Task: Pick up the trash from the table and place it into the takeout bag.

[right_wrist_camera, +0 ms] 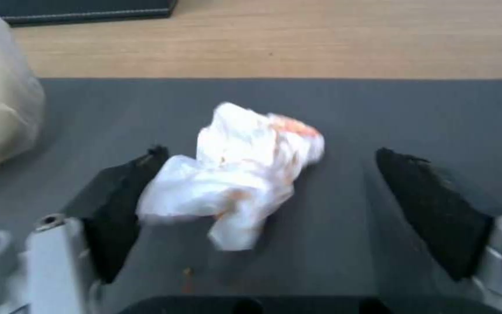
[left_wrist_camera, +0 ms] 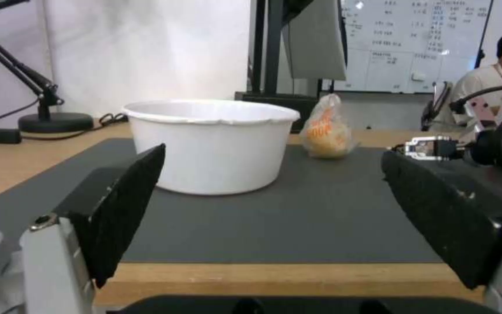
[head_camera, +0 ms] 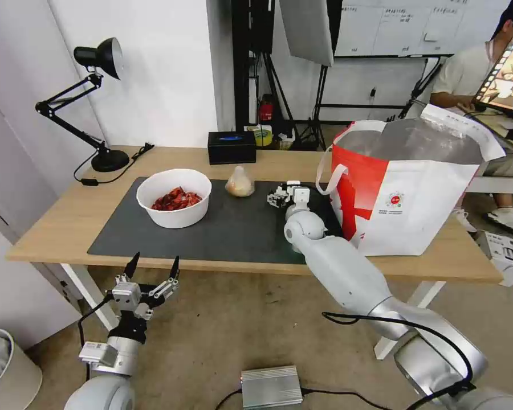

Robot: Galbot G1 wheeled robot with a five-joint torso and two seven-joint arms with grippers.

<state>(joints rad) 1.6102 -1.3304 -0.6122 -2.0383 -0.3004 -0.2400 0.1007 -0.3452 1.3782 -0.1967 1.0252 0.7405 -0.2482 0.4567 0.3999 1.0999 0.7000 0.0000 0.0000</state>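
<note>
Reaching: right gripper (right_wrist_camera: 268, 209) is down over the dark mat (head_camera: 233, 228), fingers spread wide with the crumpled tissue (right_wrist_camera: 239, 174) lying between them, nothing pinched yet.
Tissue spot: on the mat between the small clear bag (head_camera: 240, 183) and the takeout bag (head_camera: 410, 188), nearer one finger than the other.
Left gripper (head_camera: 152, 273): parked below the table (head_camera: 57, 222) edge, spread open, empty.
Still out: white bowl (head_camera: 174, 197) of red shells.
Risk: since the tissue sits off-centre, I reckon closing could nudge it sideways or grab just a corner, and it might drop before reaching the bag.
</note>
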